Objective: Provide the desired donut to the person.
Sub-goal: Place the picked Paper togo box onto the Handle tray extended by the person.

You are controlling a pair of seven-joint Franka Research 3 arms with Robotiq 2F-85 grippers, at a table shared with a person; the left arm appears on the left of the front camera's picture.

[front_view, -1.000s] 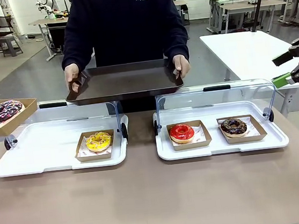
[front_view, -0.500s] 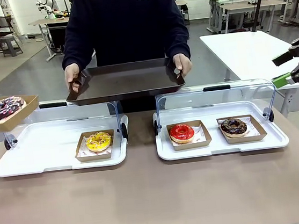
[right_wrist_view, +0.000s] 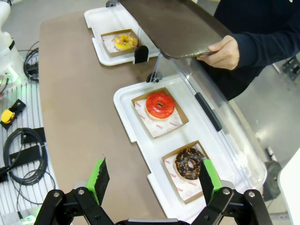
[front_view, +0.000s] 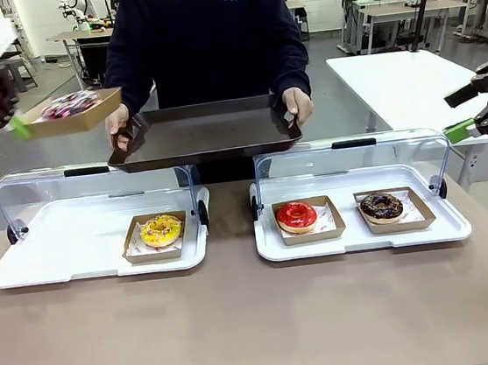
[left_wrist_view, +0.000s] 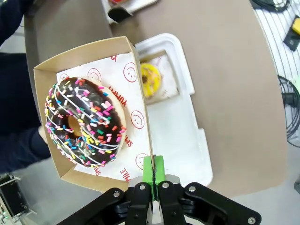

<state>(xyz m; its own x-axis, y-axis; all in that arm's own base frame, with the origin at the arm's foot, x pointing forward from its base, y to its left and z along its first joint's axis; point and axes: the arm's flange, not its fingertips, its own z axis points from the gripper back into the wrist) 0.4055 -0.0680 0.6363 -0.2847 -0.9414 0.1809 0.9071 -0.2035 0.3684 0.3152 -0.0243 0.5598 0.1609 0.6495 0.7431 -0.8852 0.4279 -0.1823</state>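
At the upper left of the front view, the left gripper [front_view: 17, 127] is clamped on one edge of the box [front_view: 87, 121] holding the sprinkled donut [front_view: 67, 104]. It is in the air just beside the left rim of the tray [front_view: 204, 139], which the person [front_view: 206, 46] holds. The right gripper [front_view: 476, 112] hangs at the right edge with its jaws apart, well clear of the tray.

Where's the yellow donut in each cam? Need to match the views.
Front view: yellow-iced ring donut, lower left of centre, at the right end of the left white plastic tray.
Left wrist view: upper middle, the yellow donut, just past the brown cardboard box holding the sprinkled chocolate donut.
Right wrist view: top left, the yellow donut, left of the dark rectangular tray.
Shared landmark: the white tray under it.
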